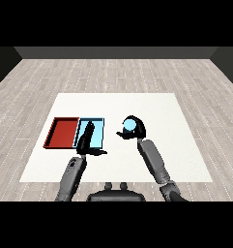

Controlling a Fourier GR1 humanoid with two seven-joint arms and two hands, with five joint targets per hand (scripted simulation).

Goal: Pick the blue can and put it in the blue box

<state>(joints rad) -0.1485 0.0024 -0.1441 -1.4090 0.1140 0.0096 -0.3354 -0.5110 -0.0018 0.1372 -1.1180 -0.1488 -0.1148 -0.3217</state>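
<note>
The blue can (130,126) sits in my right hand (137,131), whose fingers and thumb curl round it, right of the trays and, as it seems, lifted off the table. The light blue tray (97,133) lies left of the can, beside the red tray (62,132). My left hand (87,138) reaches over the blue tray's left part with fingers straight, holding nothing, and covers part of the tray's floor.
The white table (156,106) stretches wide to the right and behind the trays. The red tray holds nothing that I can see. A grey wooden floor surrounds the table.
</note>
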